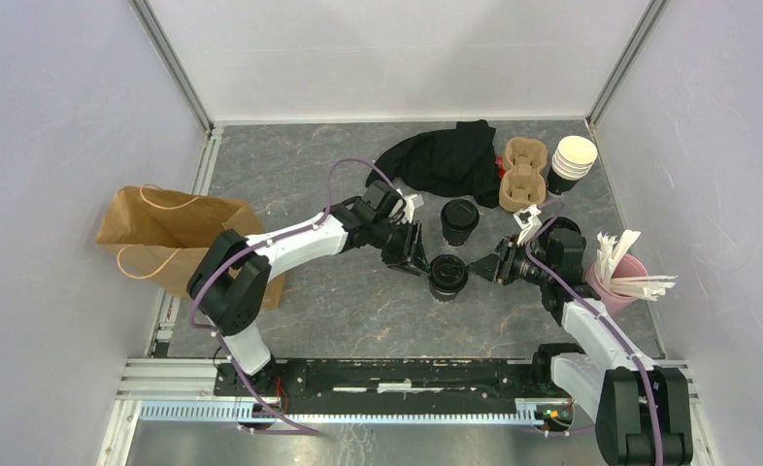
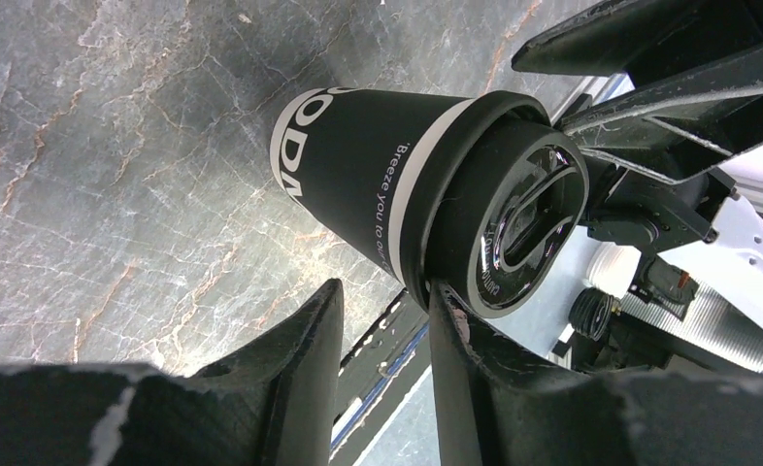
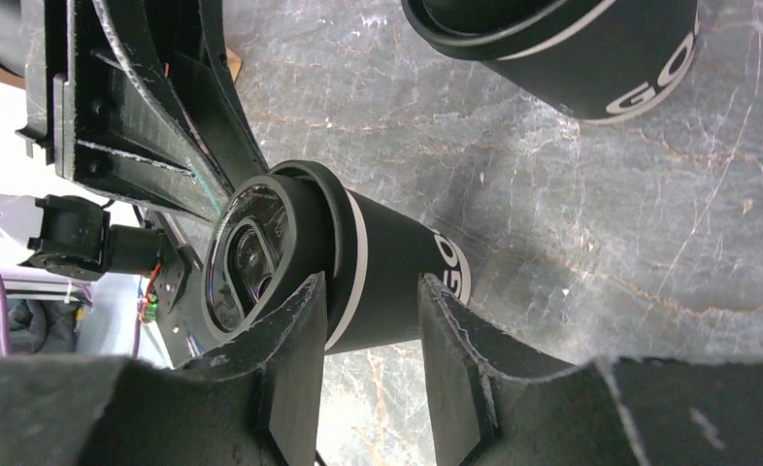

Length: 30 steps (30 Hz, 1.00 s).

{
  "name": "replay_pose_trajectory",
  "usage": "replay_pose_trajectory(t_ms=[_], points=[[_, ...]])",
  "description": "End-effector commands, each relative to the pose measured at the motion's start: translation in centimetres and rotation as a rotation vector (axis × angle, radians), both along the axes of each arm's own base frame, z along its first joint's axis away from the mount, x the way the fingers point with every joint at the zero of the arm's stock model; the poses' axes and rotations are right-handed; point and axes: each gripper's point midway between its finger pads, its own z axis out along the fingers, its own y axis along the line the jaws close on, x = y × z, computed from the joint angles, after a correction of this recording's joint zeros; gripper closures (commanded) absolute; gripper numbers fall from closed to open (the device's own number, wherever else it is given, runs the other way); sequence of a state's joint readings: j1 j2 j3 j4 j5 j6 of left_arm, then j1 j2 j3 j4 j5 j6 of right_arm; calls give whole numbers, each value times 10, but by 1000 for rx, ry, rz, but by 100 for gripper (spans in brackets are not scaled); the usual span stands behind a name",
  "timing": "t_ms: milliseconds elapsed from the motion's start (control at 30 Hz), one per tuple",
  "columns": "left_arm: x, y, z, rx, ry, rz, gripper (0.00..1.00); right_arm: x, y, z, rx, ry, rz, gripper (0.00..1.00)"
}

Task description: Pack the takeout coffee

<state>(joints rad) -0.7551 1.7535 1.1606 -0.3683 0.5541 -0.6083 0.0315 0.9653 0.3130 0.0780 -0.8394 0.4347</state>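
Two lidded black takeout coffee cups stand mid-table: a far one (image 1: 458, 218) and a near one (image 1: 448, 275). My left gripper (image 1: 421, 254) is at the near cup's left and my right gripper (image 1: 484, 269) at its right. In the left wrist view the near cup (image 2: 358, 175) lies just past my left gripper (image 2: 382, 311); the jaws are apart and empty, and one fingertip (image 2: 455, 325) touches the lid's rim. In the right wrist view my right gripper (image 3: 368, 306) is open, its tips against the side of the near cup (image 3: 397, 262). The far cup (image 3: 572, 49) stands apart.
A brown paper bag (image 1: 179, 238) lies at the left. A cardboard cup carrier (image 1: 520, 173), a stack of lidless cups (image 1: 574, 158) and a black cloth (image 1: 446, 160) are at the back. A pink cup of stirrers (image 1: 618, 275) stands at the right.
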Motion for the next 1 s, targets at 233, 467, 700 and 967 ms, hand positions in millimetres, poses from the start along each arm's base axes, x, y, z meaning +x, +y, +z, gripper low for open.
replay_pose_trajectory(t_ms=[233, 467, 700, 967], points=[[-16, 50, -77, 310, -93, -51, 53, -16, -9, -57, -122, 68, 21, 57], [-11, 26, -28, 204, -82, -68, 42, -5, -5, -21, -97, 136, 36, 56], [-14, 26, -12, 177, -88, -80, 32, 8, -9, 4, -127, 147, 0, 53], [-7, 23, 17, 159, -143, -84, 21, 21, -20, 28, -212, 129, -20, 48]])
